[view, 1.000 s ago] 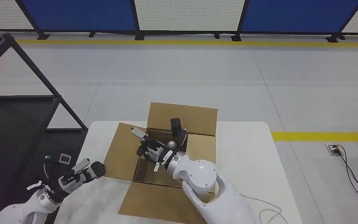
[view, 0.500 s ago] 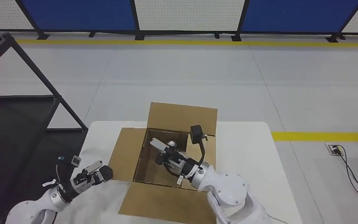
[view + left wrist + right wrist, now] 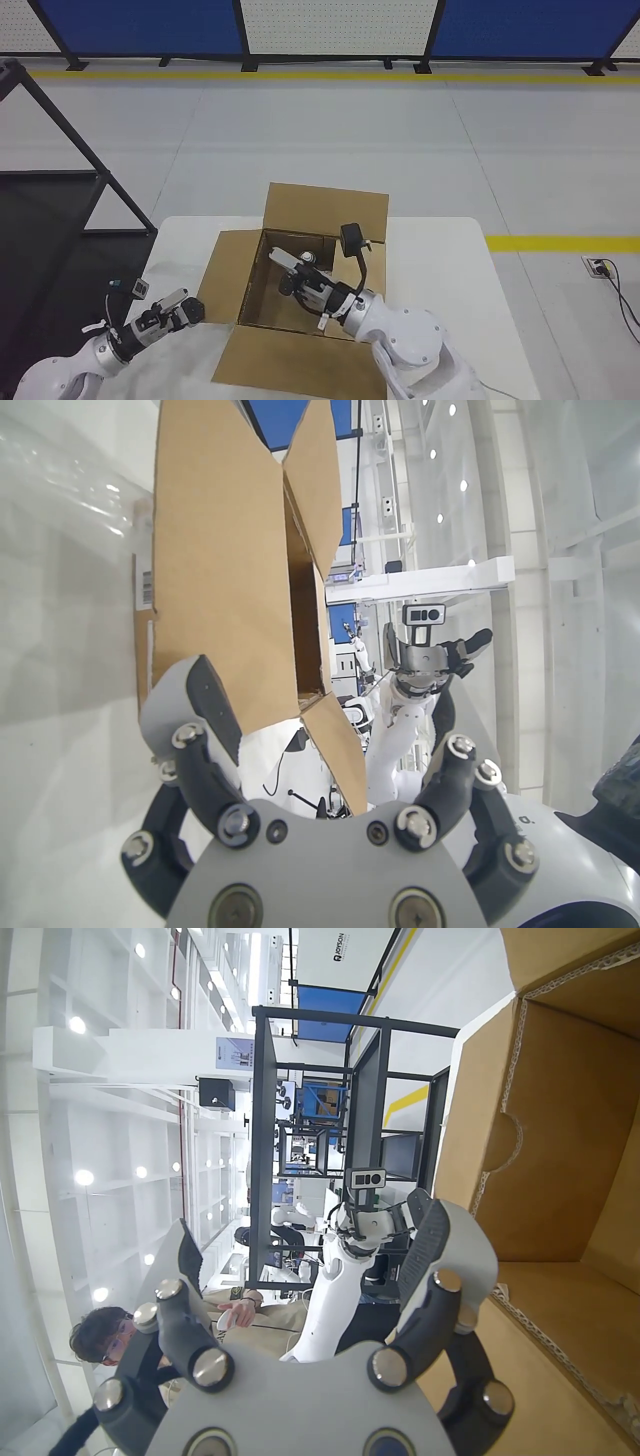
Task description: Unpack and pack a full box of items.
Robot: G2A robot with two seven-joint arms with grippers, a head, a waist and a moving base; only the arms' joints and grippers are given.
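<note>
An open cardboard box [image 3: 327, 208] stands mid-table with all flaps folded outward. My right gripper [image 3: 291, 272] hangs over the box's opening, near its left wall, open with nothing between its fingers. In the right wrist view that gripper [image 3: 310, 1248] is empty beside the box's bare inner wall [image 3: 575, 1103]. My left gripper [image 3: 181, 309] is low over the table just left of the box's left flap, open and empty. The left wrist view has its fingers [image 3: 215, 700] spread before the box's outer side [image 3: 225, 575]. I cannot see all that lies in the box.
The white table [image 3: 440, 260] has free room right of the box. A black metal rack [image 3: 60, 150] stands off the table's left side. A thin cable [image 3: 480, 380] lies near the table's front right.
My right arm has swung right, carrying its gripper from the box's left wall further over the opening. My left gripper has crept right, closer to the left flap.
</note>
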